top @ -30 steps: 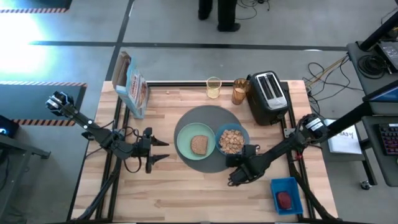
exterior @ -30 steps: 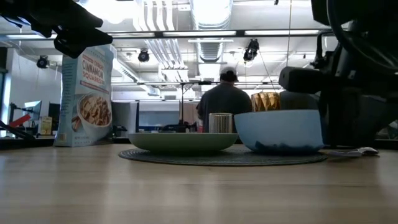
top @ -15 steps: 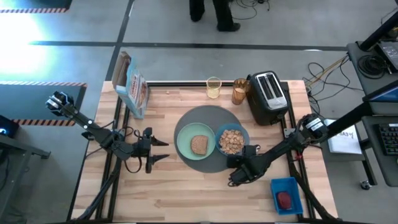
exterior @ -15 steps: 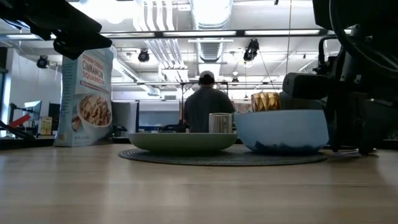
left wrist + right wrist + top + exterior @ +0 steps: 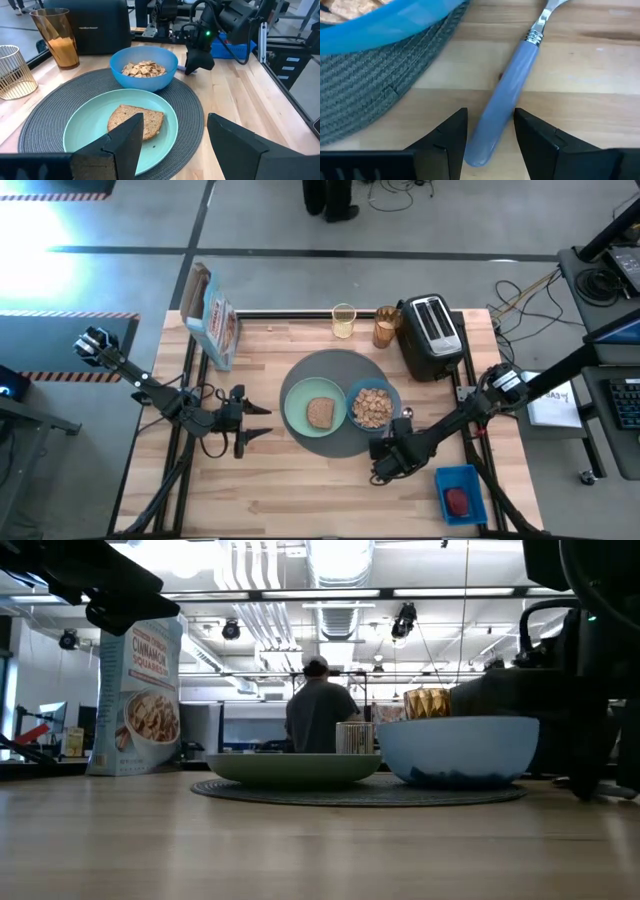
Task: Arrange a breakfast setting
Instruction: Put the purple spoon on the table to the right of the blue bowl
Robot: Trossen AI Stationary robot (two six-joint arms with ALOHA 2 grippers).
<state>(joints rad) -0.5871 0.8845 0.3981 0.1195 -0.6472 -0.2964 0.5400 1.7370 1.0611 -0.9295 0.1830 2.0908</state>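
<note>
A round dark-grey mat [image 5: 340, 365] lies mid-table. On it stand a pale green plate [image 5: 298, 410] with a brown toast slice [image 5: 320, 412] and a blue bowl [image 5: 353, 394] of cereal squares [image 5: 374, 407]. A blue-handled spoon [image 5: 507, 95] lies flat on the table just right of the mat. My right gripper [image 5: 490, 135] is open and low over it, one finger on each side of the handle's free end. My left gripper [image 5: 262, 423] is open and empty, left of the plate. The amber glass [image 5: 386, 327] stands at the far edge.
A toaster [image 5: 432, 335] stands at the far right and a cereal box [image 5: 212, 320] at the far left. A pale wire cup [image 5: 343, 320] stands beside the amber glass. A blue container [image 5: 468, 478] with a small red food piece [image 5: 457, 500] sits at the near right corner.
My right gripper has drawn back a little from the bowl toward the table's near edge. The spoon's metal end now shows uncovered on the table right of the bowl. A person in the room behind has walked toward the left.
</note>
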